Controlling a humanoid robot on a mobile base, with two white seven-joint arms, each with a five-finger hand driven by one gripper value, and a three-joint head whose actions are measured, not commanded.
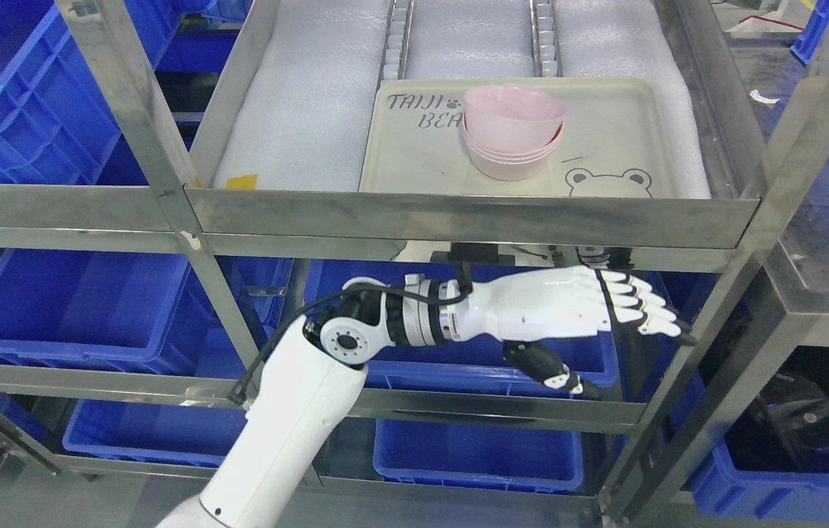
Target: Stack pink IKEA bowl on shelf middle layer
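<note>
A stack of pink bowls [513, 132] stands on a beige tray [414, 158] with bear print, which lies on a metal shelf layer padded with white foam. My left hand [623, 337] is below that shelf's front rail, fingers stretched out to the right and holding nothing. It is in front of the lower shelf level, apart from the bowls. The arm comes up from the bottom left of centre. The right arm does not show.
The shelf's steel front rail [458, 220] runs just above the hand, with an upright post [715, 352] right of the fingertips. Blue plastic bins [70, 308] fill the lower levels and the left side. White foam [297, 110] covers the shelf left of the tray.
</note>
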